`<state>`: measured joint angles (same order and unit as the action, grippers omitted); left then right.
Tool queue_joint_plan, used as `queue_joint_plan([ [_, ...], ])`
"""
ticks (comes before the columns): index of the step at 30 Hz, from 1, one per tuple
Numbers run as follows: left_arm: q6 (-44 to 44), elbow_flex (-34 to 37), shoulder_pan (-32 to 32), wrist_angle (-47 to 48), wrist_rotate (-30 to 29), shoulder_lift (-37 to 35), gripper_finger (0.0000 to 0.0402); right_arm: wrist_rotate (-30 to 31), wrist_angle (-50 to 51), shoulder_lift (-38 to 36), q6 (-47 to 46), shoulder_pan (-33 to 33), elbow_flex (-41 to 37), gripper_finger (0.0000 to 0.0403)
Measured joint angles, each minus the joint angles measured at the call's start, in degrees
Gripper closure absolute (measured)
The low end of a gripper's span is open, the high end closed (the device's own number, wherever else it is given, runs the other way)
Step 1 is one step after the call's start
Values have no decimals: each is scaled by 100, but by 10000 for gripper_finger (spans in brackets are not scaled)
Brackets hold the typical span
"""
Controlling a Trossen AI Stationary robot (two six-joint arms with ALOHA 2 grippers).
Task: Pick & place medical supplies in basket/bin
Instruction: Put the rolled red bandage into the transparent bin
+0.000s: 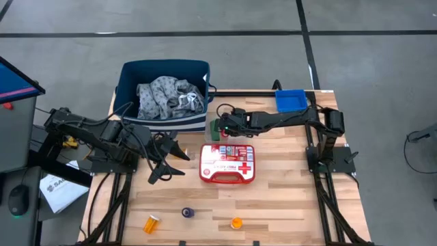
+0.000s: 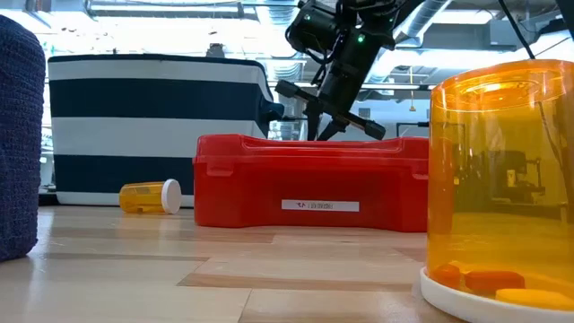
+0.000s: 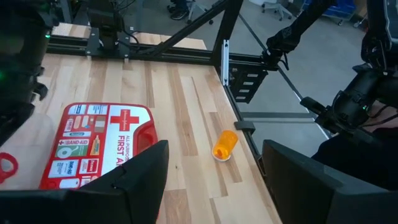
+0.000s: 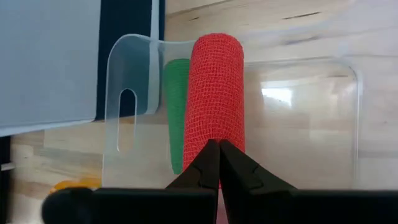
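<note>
Near edge: orange pill bottles (image 1: 151,223) and dark blue cylinder (image 1: 188,213) loose on table (image 1: 287,198). Left gripper (image 1: 168,161) idle, jaws apart. Right gripper (image 4: 219,163), tips together, hovers above red cylinder (image 4: 214,93) (green cylinder (image 4: 176,112) alongside). Spread fingers first, straddle roll, then descend. Basket (image 1: 130,75) beyond.
</note>
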<state>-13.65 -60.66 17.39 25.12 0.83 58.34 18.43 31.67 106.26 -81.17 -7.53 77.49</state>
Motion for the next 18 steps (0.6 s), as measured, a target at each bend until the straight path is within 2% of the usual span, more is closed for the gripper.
queue_joint_plan([
  [11, -21, 0, 0, 3, -3, 0, 151, -215, -376, 292, 531, 34, 10, 400],
  [14, -53, 0, 0, 11, -16, 0, 151, -209, -604, 292, 731, 128, 1, 379],
  [18, -76, 2, 0, 31, -19, -2, 151, -195, -681, 187, 872, 211, 2, 331],
])
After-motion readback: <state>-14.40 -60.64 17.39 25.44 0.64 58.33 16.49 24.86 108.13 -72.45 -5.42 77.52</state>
